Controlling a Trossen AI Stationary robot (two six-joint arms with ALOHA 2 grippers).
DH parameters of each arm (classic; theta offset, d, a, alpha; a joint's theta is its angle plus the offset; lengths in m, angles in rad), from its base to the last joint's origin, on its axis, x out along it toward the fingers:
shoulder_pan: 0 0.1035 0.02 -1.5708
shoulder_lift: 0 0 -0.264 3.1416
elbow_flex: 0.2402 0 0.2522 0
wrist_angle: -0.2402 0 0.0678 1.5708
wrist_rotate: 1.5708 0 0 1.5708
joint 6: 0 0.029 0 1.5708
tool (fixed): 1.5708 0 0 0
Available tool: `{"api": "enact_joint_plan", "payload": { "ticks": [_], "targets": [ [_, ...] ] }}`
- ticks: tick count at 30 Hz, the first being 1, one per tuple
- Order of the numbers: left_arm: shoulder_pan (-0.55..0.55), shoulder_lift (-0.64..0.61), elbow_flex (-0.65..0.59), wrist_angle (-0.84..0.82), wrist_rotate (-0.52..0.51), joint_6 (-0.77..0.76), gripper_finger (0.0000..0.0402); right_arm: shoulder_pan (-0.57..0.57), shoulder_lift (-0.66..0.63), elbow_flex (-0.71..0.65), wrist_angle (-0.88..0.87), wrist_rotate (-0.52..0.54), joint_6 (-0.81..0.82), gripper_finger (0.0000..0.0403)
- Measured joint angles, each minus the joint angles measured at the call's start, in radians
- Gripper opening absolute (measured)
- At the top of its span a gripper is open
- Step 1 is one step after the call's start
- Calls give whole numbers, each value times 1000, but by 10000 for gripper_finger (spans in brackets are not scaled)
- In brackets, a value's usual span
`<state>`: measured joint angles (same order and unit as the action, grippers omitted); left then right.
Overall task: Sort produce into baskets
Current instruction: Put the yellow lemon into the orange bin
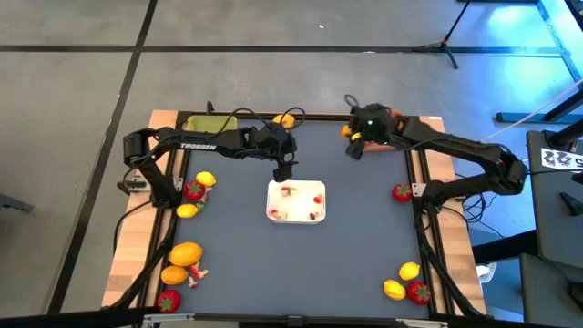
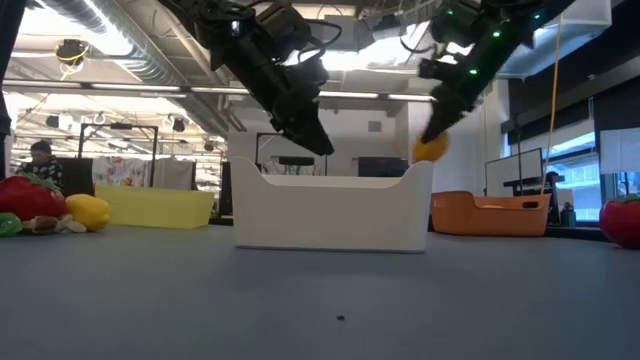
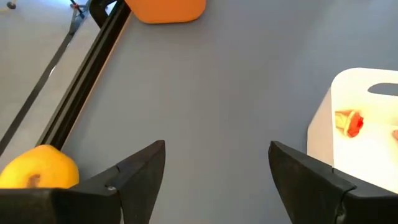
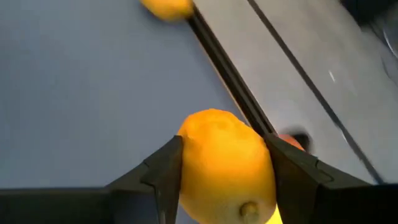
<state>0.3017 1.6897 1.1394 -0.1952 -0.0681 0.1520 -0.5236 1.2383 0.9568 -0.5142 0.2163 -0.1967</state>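
Note:
My right gripper (image 4: 224, 155) is shut on an orange and holds it in the air by the table's far edge, near the orange basket (image 2: 490, 213), which the arm mostly covers in the high view (image 1: 346, 131). My left gripper (image 3: 217, 168) hangs open over the far edge of the white tray (image 1: 296, 200), with nothing between its fingers. The yellow-green basket (image 1: 209, 122) stands at the far left. Another orange (image 1: 287, 118) lies against the far rail. My right gripper pinches the orange between its two fingers, one on each of two opposite sides (image 4: 186, 155). The fingers slant down from the table's right side. The orange (image 2: 430, 148) hangs below the fingers, clear of the table.
Loose produce lies along the left edge, such as a tomato (image 1: 193, 189) and an orange piece (image 1: 187, 253). More lies on the right, such as a tomato (image 1: 402, 192) and a lemon (image 1: 409, 271). Small red scraps (image 1: 314, 199) lie in the white tray. A black rail (image 3: 87, 68) frames the mat.

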Motion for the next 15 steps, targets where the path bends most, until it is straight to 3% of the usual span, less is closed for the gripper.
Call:
{"api": "enact_joint_plan", "payload": {
  "ticks": [5, 10, 15],
  "targets": [
    [0, 0, -2, -2, 0, 0, 281, -106, -40, -1, -143, 82, 75, 192],
    [0, 0, -2, -3, 0, 0, 280, -239, -39, -5, -274, 83, 140, 192],
    [0, 0, -2, -3, 0, 4, 280, -338, -39, -62, -257, 73, 180, 193]
  ]
}}
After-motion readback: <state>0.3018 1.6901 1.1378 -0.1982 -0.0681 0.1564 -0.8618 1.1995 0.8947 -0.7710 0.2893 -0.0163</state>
